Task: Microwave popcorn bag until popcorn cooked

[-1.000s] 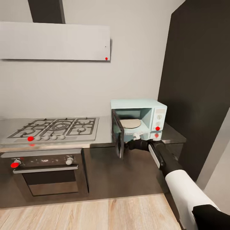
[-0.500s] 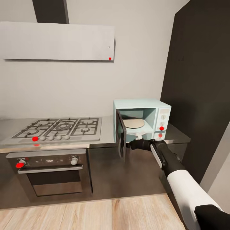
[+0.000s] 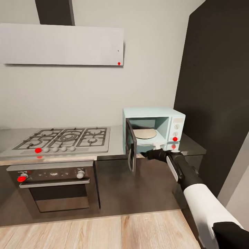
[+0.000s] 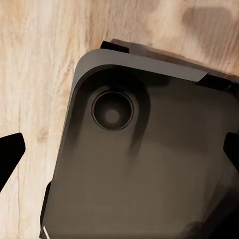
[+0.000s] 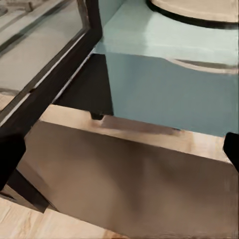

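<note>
A: Pale mint-blue boxy microwave [image 3: 154,128] stands on the glossy grey countertop slab [image 3: 193,147], right of the steel gas hob [image 3: 60,138]. Dark glass door [image 3: 130,149] swung wide toward the hob. Round beige turntable [image 3: 144,133] inside, bare. Orange-brown popcorn bag: not seen in these views, so its place is unknown.

B: Right gripper [image 3: 156,147]?

A: At the cavity's front lip, just below the opening. The right wrist view has dark fingertips [image 5: 10,157] at each edge, wide apart, nothing between them: released, empty. It looks past the door glass [image 5: 42,47] at the mint floor [image 5: 164,45] of the cavity.

B: Left one?

A: Left wrist view shows tips [image 4: 9,155] spread over the robot's dark base [image 4: 144,164] and wood floor [image 4: 35,64]. Also released.

B: The step, then?

A: My reading: door is open, the bag has yet to be fetched. Draw the right arm straight back clear of the door edge, so it isn't knocked partway closed, then search along the counter for the bag.
</note>
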You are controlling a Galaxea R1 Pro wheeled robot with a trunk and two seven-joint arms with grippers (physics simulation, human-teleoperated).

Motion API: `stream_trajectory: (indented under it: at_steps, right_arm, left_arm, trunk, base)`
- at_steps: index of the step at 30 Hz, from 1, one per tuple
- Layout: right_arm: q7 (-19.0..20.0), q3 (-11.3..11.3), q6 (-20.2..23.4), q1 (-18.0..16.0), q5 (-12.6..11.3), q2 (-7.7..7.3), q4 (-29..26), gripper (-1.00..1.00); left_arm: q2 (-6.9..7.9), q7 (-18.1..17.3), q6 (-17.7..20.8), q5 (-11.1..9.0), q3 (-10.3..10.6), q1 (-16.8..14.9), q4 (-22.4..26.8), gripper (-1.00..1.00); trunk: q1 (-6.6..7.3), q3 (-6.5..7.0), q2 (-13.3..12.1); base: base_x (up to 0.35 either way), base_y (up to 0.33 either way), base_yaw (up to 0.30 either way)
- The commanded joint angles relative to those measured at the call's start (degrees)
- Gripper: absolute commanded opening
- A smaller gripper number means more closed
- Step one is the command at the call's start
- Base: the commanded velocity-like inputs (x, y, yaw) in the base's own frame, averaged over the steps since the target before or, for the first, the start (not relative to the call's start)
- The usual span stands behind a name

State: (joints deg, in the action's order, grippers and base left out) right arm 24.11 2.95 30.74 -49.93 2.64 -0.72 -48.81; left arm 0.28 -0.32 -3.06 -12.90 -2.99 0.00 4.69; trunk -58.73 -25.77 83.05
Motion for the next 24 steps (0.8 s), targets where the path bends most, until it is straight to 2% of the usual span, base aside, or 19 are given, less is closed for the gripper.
stream_trajectory:
  at_steps: [1, 2, 5, 7, 9, 11, 13, 14, 15, 16, 17, 19, 20, 22, 24]
  right_arm:
    - [-0.96, -0.03, 0.21, -0.03, 0.21, -0.09, 0.53, 1.0]
    - [-1.62, -0.08, 0.19, -0.01, 0.17, -0.68, 2.0, 1.0]
    - [-2.26, -0.13, 0.06, 0.01, 0.08, -3.92, 7.48, 1.0]
    - [-2.7, -0.18, -0.11, 0.0, 0.14, -4.97, 12.11, 1.0]
    - [-4.23, -0.15, -2.38, 0.01, 0.23, -5.87, 19.98, 1.0]
    - [-5.69, -0.09, -5.51, 0.01, 0.25, -6.13, 27.57, 1.0]
    - [-6.92, 0.0, -10.46, 0.01, 0.27, -6.19, 37.2, 1.0]
    - [-7.33, 0.11, -14.65, 0.01, 0.29, -6.25, 43.13, 1.0]
    - [-7.94, 0.22, -18.25, 0.06, 0.36, -6.28, 46.95, 1.0]
    - [-8.7, 0.28, -19.85, 0.4, 0.56, -6.25, 48.31, 1.0]
    - [-9.8, 0.32, -20.91, 1.39, 0.97, -6.19, 49.19, 1.0]
    - [-12.71, 0.35, -22.57, 6.57, 2.48, -6.0, 50.22, 1.0]
    - [-13.73, 0.36, -23.14, 10.36, 3.44, -5.91, 50.43, 1.0]
    - [-14.49, 0.33, -24.7, 16.58, 4.19, -5.75, 50.6, 1.0]
    - [-14.69, 0.32, -27.04, 20.37, 4.32, -5.61, 50.64, 1.0]
  left_arm:
    - [-0.01, -0.03, -0.1, -0.1, -0.31, 0.0, 0.01, 1.0]
    - [-0.01, -0.03, -0.1, -0.11, -0.37, 0.0, 0.03, 1.0]
    - [-0.01, -0.03, -0.11, -0.11, -0.42, 0.0, -0.01, 1.0]
    - [-0.01, -0.03, -0.11, -0.11, -0.46, -0.01, -0.03, 1.0]
    - [-0.07, -0.03, -0.11, -0.11, -0.49, 0.0, -0.03, 1.0]
    - [-0.09, -0.03, -0.11, -0.11, -0.51, 0.0, -0.04, 1.0]
    - [-0.1, -0.03, -0.11, -0.11, -0.52, 0.0, -0.04, 1.0]
    - [-0.1, -0.03, -0.11, -0.11, -0.52, 0.0, -0.04, 1.0]
    - [-0.1, -0.03, -0.11, -0.11, -0.52, 0.0, -0.04, 1.0]
    - [-0.1, -0.03, -0.11, -0.11, -0.52, 0.0, -0.04, 1.0]
    - [-0.1, -0.03, -0.11, -0.11, -0.52, 0.0, -0.04, 1.0]
    - [-0.12, -0.03, -0.11, -0.16, -0.52, 0.0, -0.04, 1.0]
    - [-0.15, -0.03, -0.11, -0.18, -0.52, 0.0, -0.04, 1.0]
    - [-0.18, -0.03, -0.11, -0.19, -0.56, 0.0, -0.04, 1.0]
    - [-0.18, 0.03, -0.11, -0.2, -0.57, 0.0, -0.04, 1.0]
  trunk:
    - [0.0, -0.06, 0.03]
    - [0.0, -0.06, 0.03]
    - [0.0, -0.06, 0.03]
    - [0.0, -0.06, 0.03]
    - [0.0, -0.06, 0.03]
    - [0.0, -0.06, 0.03]
    - [0.0, -0.06, 0.03]
    - [0.0, -0.06, 0.03]
    - [0.0, -0.06, 0.03]
    - [0.0, -0.06, 0.03]
    - [0.0, -0.06, 0.03]
    - [0.0, -0.06, 0.03]
    - [0.0, -0.06, 0.03]
    - [0.0, -0.06, 0.03]
    - [0.0, -0.06, 0.03]
  base:
    - [0.0, 0.0, 0.0]
    - [0.0, 0.0, 0.0]
    - [0.0, 0.0, 0.0]
    - [0.0, 0.0, 0.0]
    - [0.0, 0.0, 0.0]
    - [0.0, 0.0, 0.0]
    - [0.0, 0.0, 0.0]
    - [0.0, 0.0, 0.0]
    - [0.0, 0.0, 0.0]
    - [0.0, 0.0, 0.0]
    - [0.0, 0.0, 0.0]
    - [0.0, 0.0, 0.0]
    - [0.0, 0.0, 0.0]
    - [0.0, 0.0, 0.0]
    - [0.0, 0.0, 0.0]
